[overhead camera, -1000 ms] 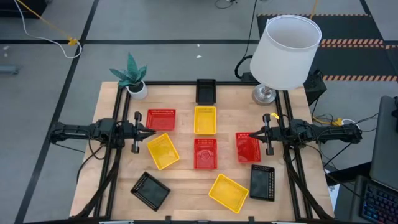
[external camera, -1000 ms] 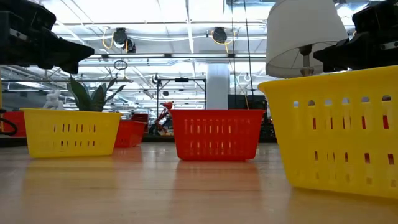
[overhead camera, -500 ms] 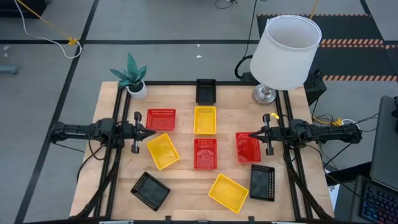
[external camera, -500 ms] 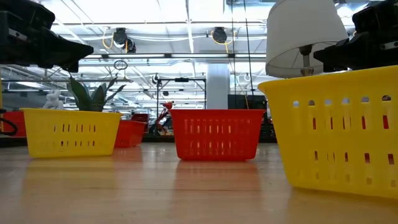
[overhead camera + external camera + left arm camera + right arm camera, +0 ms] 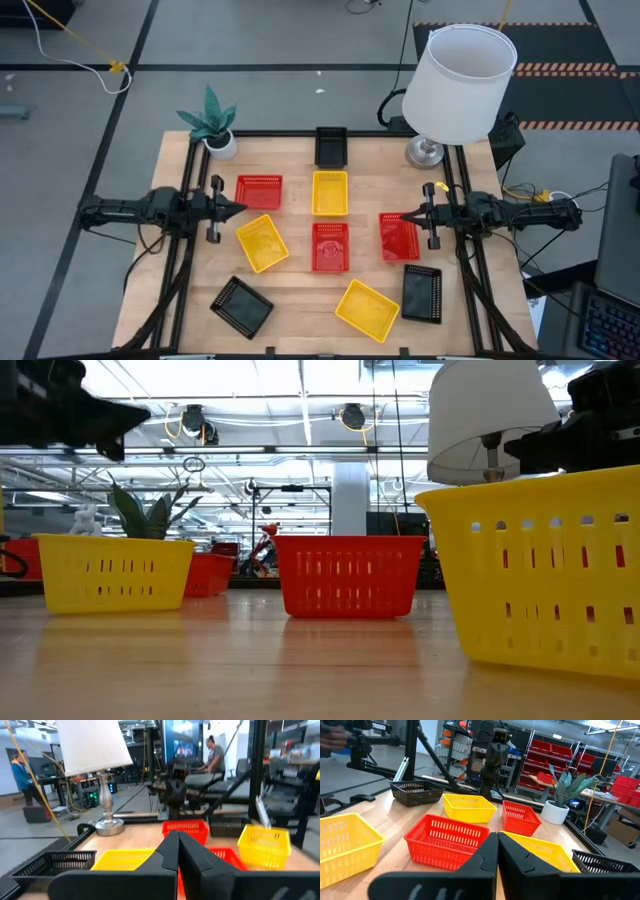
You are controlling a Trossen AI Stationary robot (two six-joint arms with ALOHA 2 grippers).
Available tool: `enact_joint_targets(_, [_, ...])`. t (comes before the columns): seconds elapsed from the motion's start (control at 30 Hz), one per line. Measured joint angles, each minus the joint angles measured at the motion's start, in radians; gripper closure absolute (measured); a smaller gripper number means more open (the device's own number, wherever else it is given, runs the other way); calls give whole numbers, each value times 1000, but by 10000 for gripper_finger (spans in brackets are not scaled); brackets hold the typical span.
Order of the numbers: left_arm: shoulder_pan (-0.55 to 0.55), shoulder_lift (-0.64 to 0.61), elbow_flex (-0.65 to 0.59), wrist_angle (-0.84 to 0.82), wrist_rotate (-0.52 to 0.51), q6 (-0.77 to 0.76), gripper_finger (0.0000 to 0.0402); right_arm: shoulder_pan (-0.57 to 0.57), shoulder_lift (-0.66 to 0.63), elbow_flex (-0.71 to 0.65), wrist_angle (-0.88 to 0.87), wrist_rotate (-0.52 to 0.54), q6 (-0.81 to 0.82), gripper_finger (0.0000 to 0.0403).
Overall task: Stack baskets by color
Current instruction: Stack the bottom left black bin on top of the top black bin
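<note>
Baskets lie scattered, open side up, on the wooden table [image 5: 300, 290]: three red [image 5: 259, 191] [image 5: 330, 246] [image 5: 399, 236], three yellow [image 5: 330, 192] [image 5: 262, 242] [image 5: 367, 309] and three black [image 5: 331, 146] [image 5: 241, 306] [image 5: 422, 293]. Each rests on its base, none stacked. My left gripper [image 5: 243, 207] [image 5: 178, 837] is shut and empty at the table's left side, pointing level toward the right, above the table between a red and a yellow basket. My right gripper [image 5: 402, 216] [image 5: 497, 836] is shut and empty at the right side, pointing left, its tip above the right red basket's far rim.
A white lamp [image 5: 458, 85] stands at the far right corner and a small potted plant [image 5: 213, 125] at the far left corner. Black frame rails [image 5: 185, 280] run along the table's left and right sides. People stand in the room beyond the table.
My left gripper has risen a little above the table while still pointing level toward the right. The baskets and my right gripper have kept still.
</note>
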Motion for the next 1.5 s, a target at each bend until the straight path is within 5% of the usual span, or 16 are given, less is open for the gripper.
enact_joint_targets(0.33, [0,190,372,-267,-15,-76,401,0,0,0,56,0,65,403])
enact_joint_targets(0.9, [0,672,1197,-842,-38,-11,396,0,0,0,56,0,181,403])
enact_joint_targets(1.23, [0,722,1212,-893,-38,-30,393,0,3,43,-1,12,311,403])
enact_joint_targets(1.5, [0,721,1197,-884,-60,-30,392,-1,181,392,-346,85,352,403])
